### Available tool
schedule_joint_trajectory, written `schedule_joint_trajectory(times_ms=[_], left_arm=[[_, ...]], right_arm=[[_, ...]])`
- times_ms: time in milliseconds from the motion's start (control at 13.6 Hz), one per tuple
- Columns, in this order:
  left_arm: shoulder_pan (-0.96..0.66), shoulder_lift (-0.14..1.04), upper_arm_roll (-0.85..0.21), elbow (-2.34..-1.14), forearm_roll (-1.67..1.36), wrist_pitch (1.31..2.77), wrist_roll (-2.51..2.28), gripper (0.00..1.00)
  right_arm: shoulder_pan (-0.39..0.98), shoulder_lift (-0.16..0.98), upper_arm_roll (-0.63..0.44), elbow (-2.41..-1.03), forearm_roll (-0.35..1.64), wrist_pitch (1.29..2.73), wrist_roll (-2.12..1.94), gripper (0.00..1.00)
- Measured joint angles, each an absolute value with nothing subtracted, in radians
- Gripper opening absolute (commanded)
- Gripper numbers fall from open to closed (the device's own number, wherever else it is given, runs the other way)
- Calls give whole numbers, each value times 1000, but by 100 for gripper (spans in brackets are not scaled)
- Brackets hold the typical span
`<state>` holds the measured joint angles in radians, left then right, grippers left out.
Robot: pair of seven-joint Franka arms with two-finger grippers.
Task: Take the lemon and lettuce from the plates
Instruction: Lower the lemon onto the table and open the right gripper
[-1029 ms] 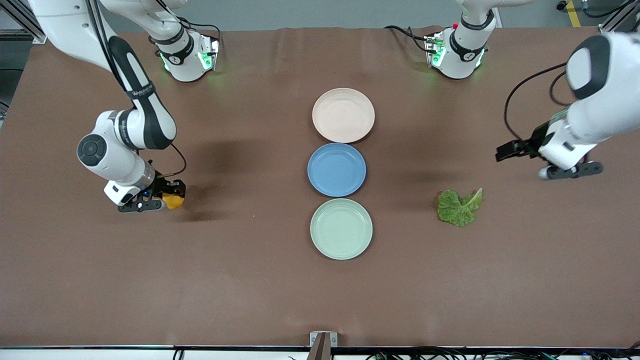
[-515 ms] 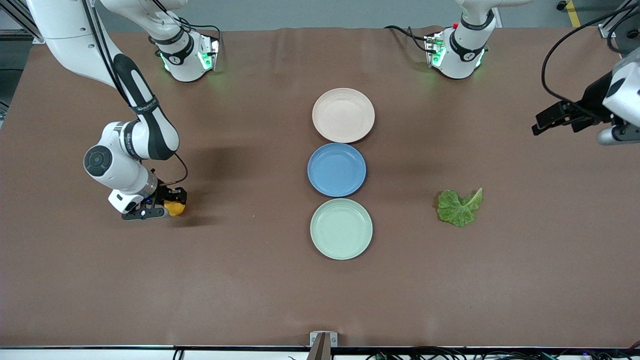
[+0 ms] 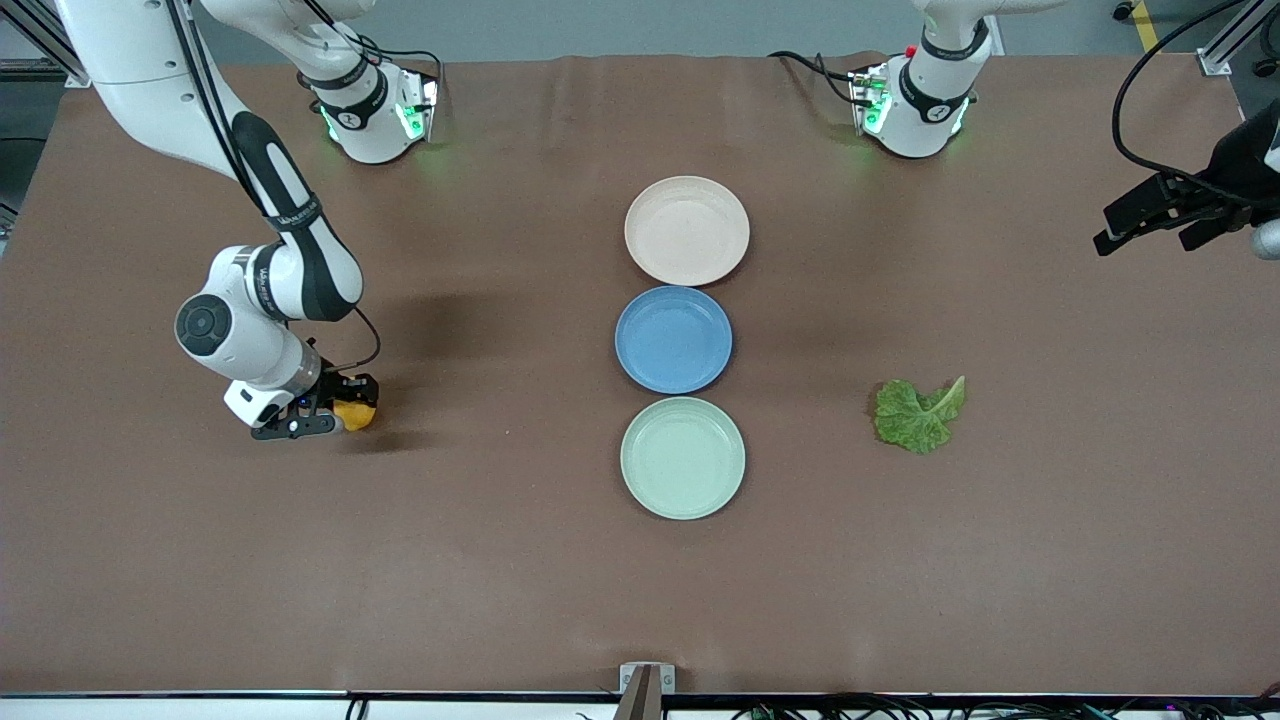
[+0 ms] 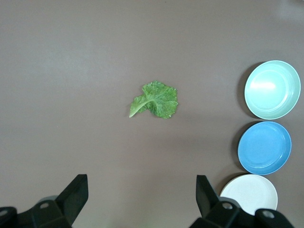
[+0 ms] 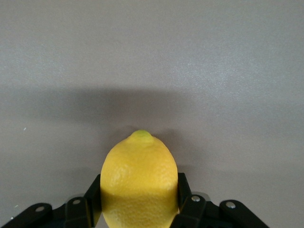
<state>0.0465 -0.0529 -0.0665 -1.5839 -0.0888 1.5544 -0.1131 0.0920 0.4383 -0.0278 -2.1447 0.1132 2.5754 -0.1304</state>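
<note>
Right claw [image 3: 335,415] clenched on lemon [image 3: 352,414], firm, smooth, slip-prone; grip mid-belly. Left claw [image 4: 142,202] released, high above lettuce [image 3: 918,413], limp, waiting.

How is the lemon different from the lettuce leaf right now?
The lemon is yellow, smooth and plump; the lettuce is green, crinkled and flat. The lemon sits clamped in the right gripper at the right arm's end of the table; the lettuce lies alone on the table toward the left arm's end, with the left gripper open and high above it. Neither one is on a plate.
</note>
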Motion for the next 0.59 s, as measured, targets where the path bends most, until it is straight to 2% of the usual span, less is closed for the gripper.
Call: schedule_joint_trajectory(times_ms=[74, 147, 221, 588], left_arm=[[47, -50, -66, -1582, -89, 1554, -113, 100], [48, -48, -66, -1581, -89, 1554, -113, 100], [50, -46, -66, -1580, -89, 1554, -113, 100], [50, -46, -64, -1577, -89, 1554, -113, 100]], right_arm=[[92, 439, -28, -2144, 113, 2575, -130, 21], [92, 439, -28, -2144, 113, 2575, -130, 66], [92, 439, -28, -2144, 113, 2575, -130, 100], [91, 440, -29, -2094, 117, 2527, -121, 100]])
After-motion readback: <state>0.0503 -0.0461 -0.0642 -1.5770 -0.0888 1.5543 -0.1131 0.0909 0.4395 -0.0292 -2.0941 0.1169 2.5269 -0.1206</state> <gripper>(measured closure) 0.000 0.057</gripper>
